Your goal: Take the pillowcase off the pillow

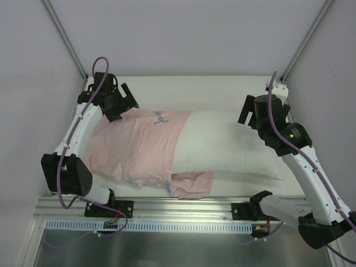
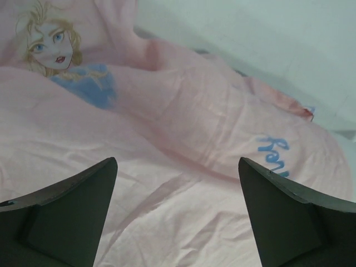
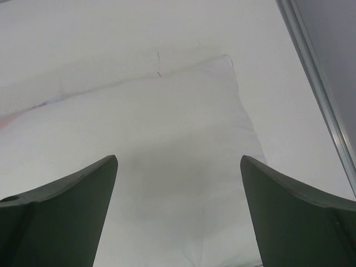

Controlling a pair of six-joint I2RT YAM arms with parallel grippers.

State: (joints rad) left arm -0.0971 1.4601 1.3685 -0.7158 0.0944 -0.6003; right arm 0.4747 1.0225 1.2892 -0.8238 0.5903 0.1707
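The plump white pillow [image 1: 228, 146] lies across the middle of the table. Its left half is inside the pink pillowcase [image 1: 136, 147], which has blue print. The right half is bare. My left gripper [image 1: 123, 105] is open and empty, just above the pillowcase's far left corner. In the left wrist view the pink fabric [image 2: 167, 183] fills the space between the fingers. My right gripper [image 1: 247, 114] is open and empty, above the pillow's far right part. In the right wrist view the white pillow [image 3: 167, 139] lies under the open fingers.
A loose flap of the pillowcase [image 1: 192, 183] hangs at the near edge by the metal rail [image 1: 183, 214]. White walls enclose the table on three sides, with a metal frame post [image 3: 322, 100] at the right.
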